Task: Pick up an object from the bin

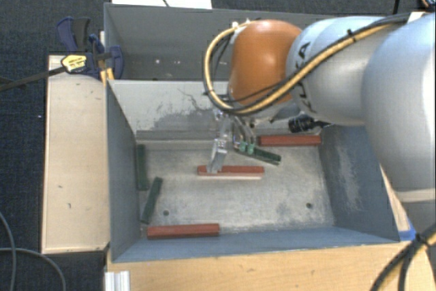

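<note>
My gripper (pixel 221 160) hangs below the orange wrist cover, near the middle of the bin. Its tip is down at the left end of a red-brown bar (pixel 235 172) that lies flat on the floor. A short dark green stick (pixel 264 155) lies tilted just to the right of the gripper, touching or very close to it. I cannot tell whether the stick is gripped. Behind it, a second red-brown bar (pixel 289 140) lies along the back wall.
A third red-brown bar (pixel 184 230) lies along the front wall. Two dark green sticks rest at the left, one against the left wall (pixel 139 167) and one slanted on the floor (pixel 151 200). The arm covers the bin's back right corner.
</note>
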Robot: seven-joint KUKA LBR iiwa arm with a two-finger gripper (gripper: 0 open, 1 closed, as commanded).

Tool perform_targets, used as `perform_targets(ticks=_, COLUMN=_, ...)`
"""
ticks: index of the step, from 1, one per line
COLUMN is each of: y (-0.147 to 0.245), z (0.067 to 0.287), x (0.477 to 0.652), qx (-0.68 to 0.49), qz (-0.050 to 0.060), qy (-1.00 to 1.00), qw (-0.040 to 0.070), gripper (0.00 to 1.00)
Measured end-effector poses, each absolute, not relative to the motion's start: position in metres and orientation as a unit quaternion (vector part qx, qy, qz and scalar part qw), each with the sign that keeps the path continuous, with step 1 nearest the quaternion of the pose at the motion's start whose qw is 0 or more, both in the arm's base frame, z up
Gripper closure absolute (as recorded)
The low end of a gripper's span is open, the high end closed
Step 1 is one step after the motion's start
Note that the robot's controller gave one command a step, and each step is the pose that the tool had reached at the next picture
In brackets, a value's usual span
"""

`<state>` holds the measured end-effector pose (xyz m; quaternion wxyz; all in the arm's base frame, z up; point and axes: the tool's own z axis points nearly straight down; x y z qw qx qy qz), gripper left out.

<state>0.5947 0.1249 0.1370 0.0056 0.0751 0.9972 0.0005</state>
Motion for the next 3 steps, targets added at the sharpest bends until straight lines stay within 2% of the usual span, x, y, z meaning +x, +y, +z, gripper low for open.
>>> perform_targets(ticks=1, y=0.044, z=0.069, x=0.559, qx=-0.012, qz=-0.001, qy=1.000, qw=0.000, gripper=0.00)
perform_targets(ticks=2, y=0.048, z=0.071, x=0.560, qx=-0.011, qz=0.001, qy=1.000, qw=0.001, gripper=1.00)
perform_targets(ticks=3, y=0.042, z=0.221, x=0.547, qx=-0.033, qz=0.000, qy=0.999, qw=0.005, gripper=1.00)
